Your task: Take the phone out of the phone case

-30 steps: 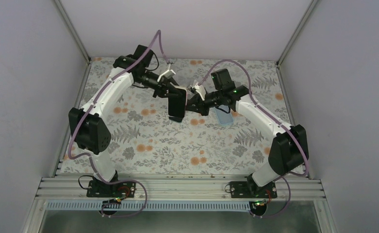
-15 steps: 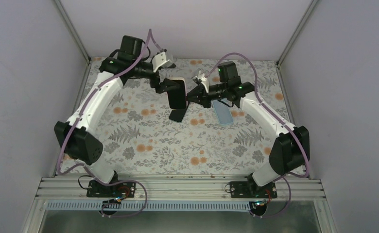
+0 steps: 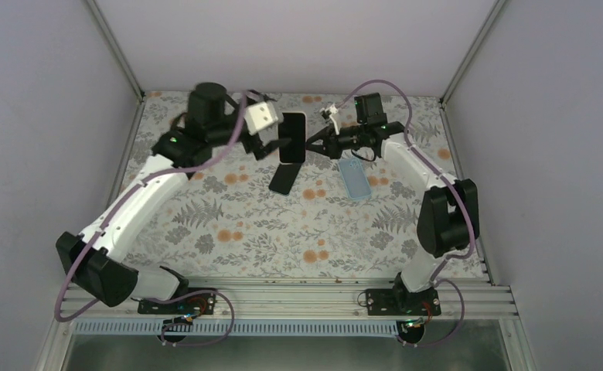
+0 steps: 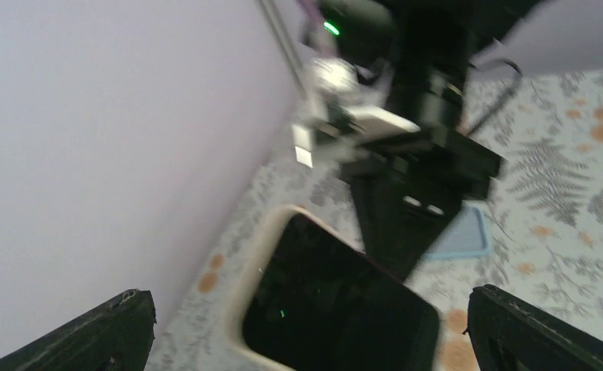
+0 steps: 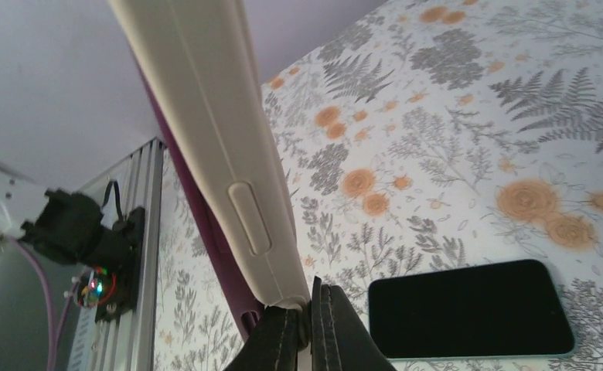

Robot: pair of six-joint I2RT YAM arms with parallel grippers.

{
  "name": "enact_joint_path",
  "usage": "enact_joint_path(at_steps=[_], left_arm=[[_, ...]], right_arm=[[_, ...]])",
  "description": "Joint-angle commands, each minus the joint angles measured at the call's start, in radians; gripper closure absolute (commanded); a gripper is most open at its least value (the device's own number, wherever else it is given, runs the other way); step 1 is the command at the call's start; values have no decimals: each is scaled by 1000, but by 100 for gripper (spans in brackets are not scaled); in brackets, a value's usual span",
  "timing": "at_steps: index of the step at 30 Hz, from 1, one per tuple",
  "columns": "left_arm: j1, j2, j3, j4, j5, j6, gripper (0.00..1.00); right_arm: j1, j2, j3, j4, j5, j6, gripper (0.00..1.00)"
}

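My right gripper (image 3: 310,144) (image 5: 311,290) is shut on the long side edge of a cream phone case (image 3: 291,137) (image 5: 206,108) and holds it up in the air over the back of the table. A purple edge (image 5: 206,224) shows behind the case's cream side. Inside its cream rim (image 4: 256,263) the case shows a dark face (image 4: 337,309); I cannot tell whether that is the phone's screen. My left gripper (image 3: 270,145) (image 4: 314,340) is wide open beside the case's left edge, not touching it. A black phone (image 3: 281,178) (image 5: 468,309) lies flat on the table below.
A light blue phone case (image 3: 355,179) (image 4: 461,232) lies on the flowered table cloth (image 3: 236,232) right of the black phone. Grey walls (image 3: 43,116) close the table on three sides. The metal rail (image 3: 283,297) with both arm bases runs along the near edge.
My left gripper has opened and its arm has risen and swung back. My right gripper has lifted the cream case toward the back wall. The black phone now lies uncovered on the table.
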Motion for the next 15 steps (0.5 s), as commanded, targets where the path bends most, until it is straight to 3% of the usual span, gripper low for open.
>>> enact_joint_path(at_steps=[1,7,15], left_arm=[[-93,19,-123,137,-228,-7,0],[-186,93,-187,305,-449,8,0],[-256,212,-155,418,-532,-8,0]], right_arm=[[-61,61,114,95,-115,165,96],[-75,136,222,108,-98,266,96],[-75,200,294,100,-41,312,96]])
